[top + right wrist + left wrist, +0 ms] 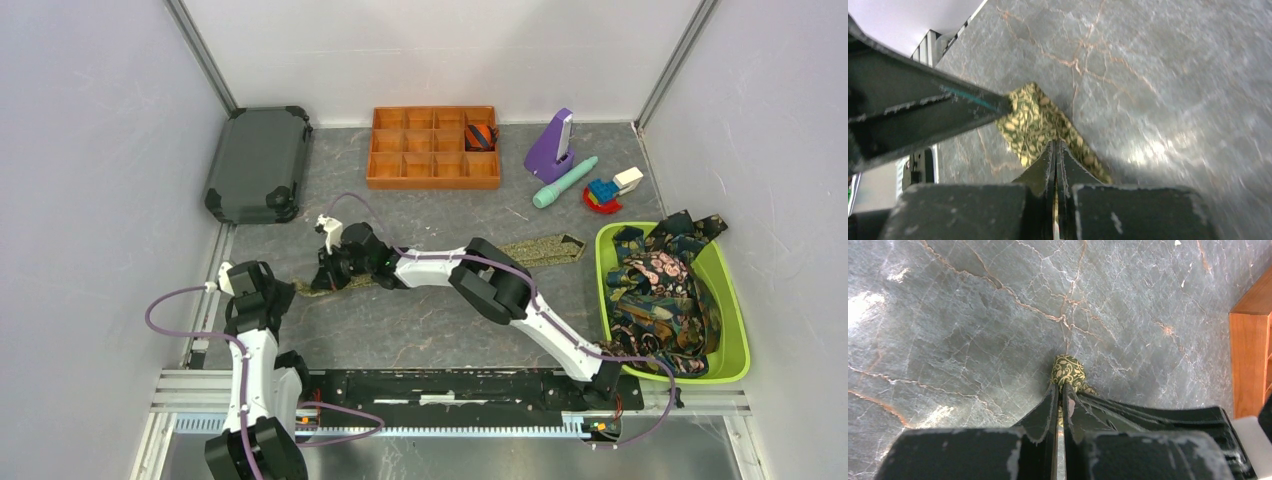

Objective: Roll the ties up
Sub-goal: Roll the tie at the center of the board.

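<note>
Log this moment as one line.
olive tie: on table, one end pinched | left gripper: shut on it | right gripper: shut on it | other ties: in bin

Our top camera sits high behind the near edge and looks down on the whole surface (420, 330). Each wrist camera looks along its own claw, very close to the marbled top (left claw (1060, 386), right claw (1055, 145)). All three views share the end of the olive tie (1068, 371), which lies left of centre in the overhead frame.
</note>
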Robot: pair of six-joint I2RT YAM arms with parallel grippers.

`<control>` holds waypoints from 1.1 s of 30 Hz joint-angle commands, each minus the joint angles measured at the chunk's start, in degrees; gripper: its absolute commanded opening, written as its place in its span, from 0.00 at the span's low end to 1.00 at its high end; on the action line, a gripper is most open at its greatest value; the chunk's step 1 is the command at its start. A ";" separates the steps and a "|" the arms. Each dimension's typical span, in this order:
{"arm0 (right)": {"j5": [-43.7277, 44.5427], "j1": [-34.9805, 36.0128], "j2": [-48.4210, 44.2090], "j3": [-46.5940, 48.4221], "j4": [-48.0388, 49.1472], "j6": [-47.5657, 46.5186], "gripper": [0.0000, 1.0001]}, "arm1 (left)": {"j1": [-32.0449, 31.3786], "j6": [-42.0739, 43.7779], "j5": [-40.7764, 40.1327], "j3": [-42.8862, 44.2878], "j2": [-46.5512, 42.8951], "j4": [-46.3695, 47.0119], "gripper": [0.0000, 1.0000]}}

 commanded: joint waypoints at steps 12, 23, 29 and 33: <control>0.23 -0.14 -12.47 -14.76 7.16 -0.81 0.00 | -0.05 1.39 -4.02 2.62 -1.43 -0.69 0.08; -0.64 0.53 -3.84 -5.58 4.10 -0.85 0.00 | -0.20 0.94 -3.45 3.24 -1.92 -1.39 0.08; -0.09 0.46 -0.63 -1.30 3.05 -0.98 0.00 | -0.23 0.49 -2.75 2.88 -2.31 -1.52 0.08; 0.28 0.41 0.60 0.63 3.01 -0.56 0.00 | -0.32 0.31 -2.40 2.89 -2.73 -2.07 0.08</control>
